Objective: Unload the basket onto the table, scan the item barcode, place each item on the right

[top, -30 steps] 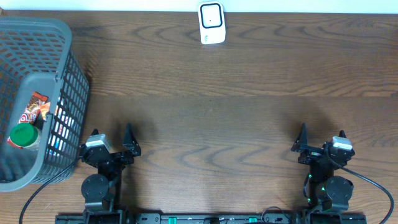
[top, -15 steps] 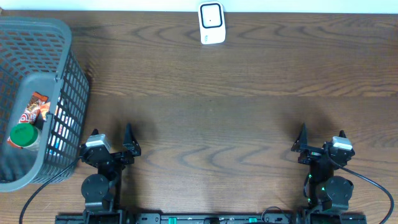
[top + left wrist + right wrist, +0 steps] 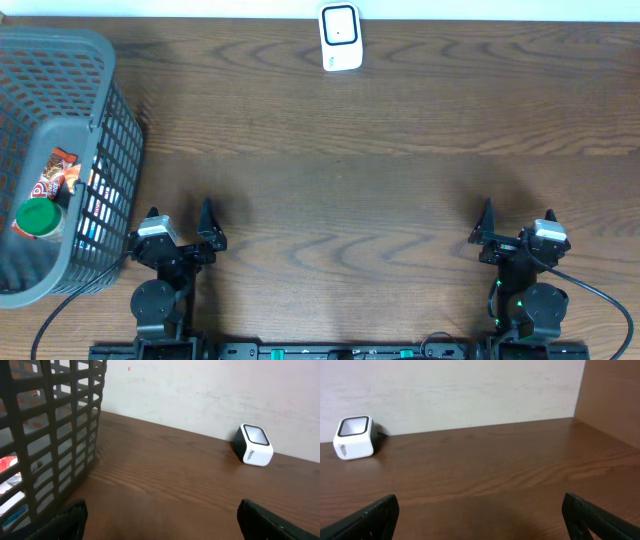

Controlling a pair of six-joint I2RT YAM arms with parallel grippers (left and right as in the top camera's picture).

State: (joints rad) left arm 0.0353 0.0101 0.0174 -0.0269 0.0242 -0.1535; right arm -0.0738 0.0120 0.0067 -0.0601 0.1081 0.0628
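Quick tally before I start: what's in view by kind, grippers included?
basket: 1
barcode scanner: 1
green-lidded container: 1
red packet: 1
grippers: 2 (left gripper, right gripper)
Total: 6; the basket's other contents are unclear.

The scanner point(image 3: 340, 38) stands at the far edge of the table point(image 3: 350, 170), about midway across, just before the wall point(image 3: 200, 390). The basket point(image 3: 118, 160) sits at the table's left edge, well apart from the scanner. In the basket a bottle point(image 3: 40, 218) stands toward the near side, with a packet point(image 3: 55, 175) just behind it. The left hand point(image 3: 180, 210) is at the near edge, just right of the basket. The right hand point(image 3: 517, 212) is at the near edge far to the right. The table between them and the scanner lies bare.
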